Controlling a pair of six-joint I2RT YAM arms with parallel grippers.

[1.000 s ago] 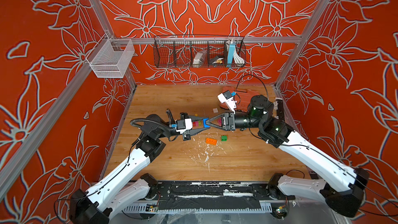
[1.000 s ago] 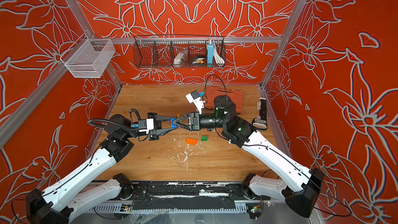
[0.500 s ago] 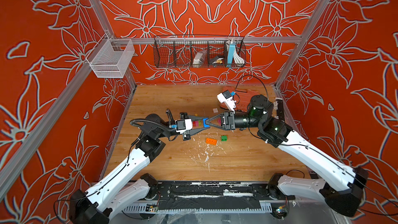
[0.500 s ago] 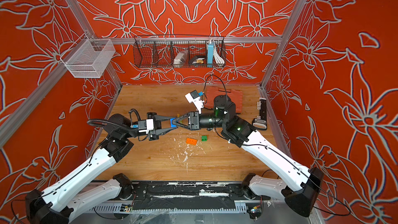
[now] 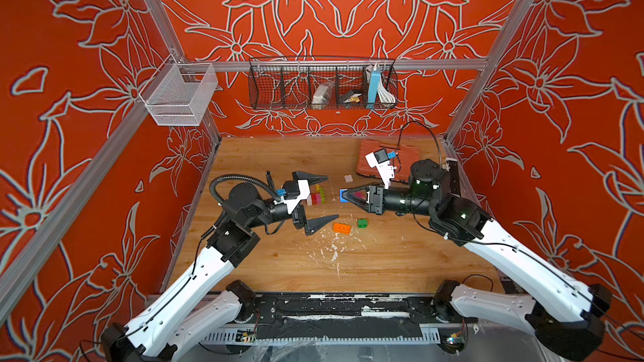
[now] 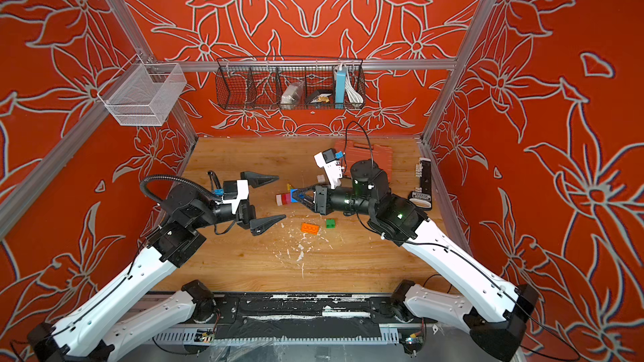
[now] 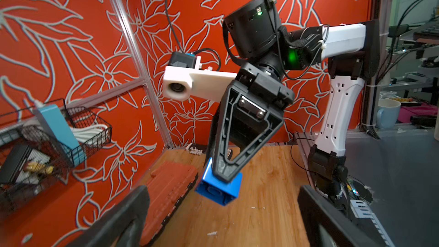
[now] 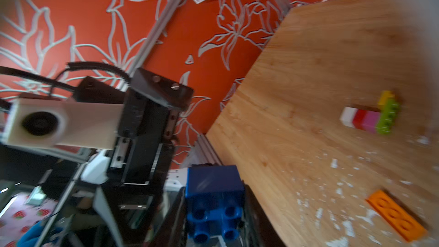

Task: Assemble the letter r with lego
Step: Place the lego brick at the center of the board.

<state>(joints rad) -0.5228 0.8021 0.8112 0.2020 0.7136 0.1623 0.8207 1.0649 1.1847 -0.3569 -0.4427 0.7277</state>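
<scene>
Two pincers: left pincer (image 5: 332, 197) spread — right pincer (image 5: 348, 198) pinching blue brick (image 7: 217, 190), underside facing it; lego strip (image 6: 284, 199): long axis left-right.

My left gripper (image 5: 331, 198) hangs level over the table's middle, jaws spread wide. My right gripper (image 5: 349, 197) points straight at it, close but apart, pinched tight on a blue brick (image 7: 217, 190).
</scene>
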